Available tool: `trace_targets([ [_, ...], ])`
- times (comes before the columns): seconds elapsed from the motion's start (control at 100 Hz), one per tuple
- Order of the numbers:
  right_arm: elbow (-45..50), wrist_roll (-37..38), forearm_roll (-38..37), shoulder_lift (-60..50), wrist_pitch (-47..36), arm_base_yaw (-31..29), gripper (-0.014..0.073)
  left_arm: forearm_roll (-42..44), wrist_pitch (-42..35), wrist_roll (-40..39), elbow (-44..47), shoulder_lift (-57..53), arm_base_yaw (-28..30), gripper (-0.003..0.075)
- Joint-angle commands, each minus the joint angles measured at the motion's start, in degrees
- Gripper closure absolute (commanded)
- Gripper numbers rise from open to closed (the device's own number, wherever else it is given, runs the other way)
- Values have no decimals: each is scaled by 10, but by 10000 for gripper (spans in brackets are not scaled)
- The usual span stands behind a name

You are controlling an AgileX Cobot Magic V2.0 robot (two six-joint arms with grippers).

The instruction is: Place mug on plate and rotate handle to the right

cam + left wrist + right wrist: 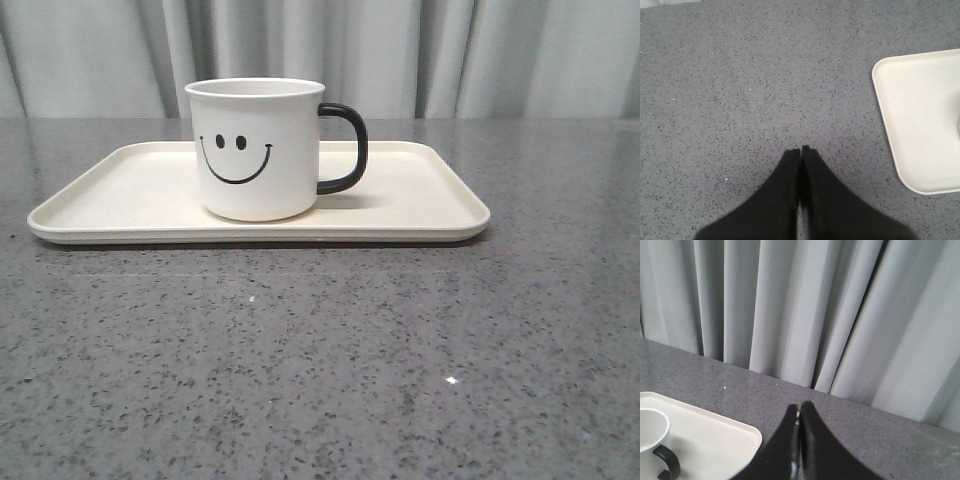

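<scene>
The white mug with a black smiley face stands upright on the cream plate, left of its middle. Its black handle points to the right. Neither gripper shows in the front view. My left gripper is shut and empty over bare table, with the plate's corner off to one side. My right gripper is shut and empty, raised beside the plate's corner. The mug's rim and handle show at the edge of the right wrist view.
The grey speckled table spreads around the plate. Grey curtains hang behind the table's far edge, and they fill much of the right wrist view.
</scene>
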Motion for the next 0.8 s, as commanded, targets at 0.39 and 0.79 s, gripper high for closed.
trace_targets([
  [0.39,-9,-2,2,-6,20,-3,654,-7,-38,-4,-15,-8,1,740],
  [0.79,-9,-2,2,-6,20,-3,654,-7,-38,-4,-15,-8,1,740],
])
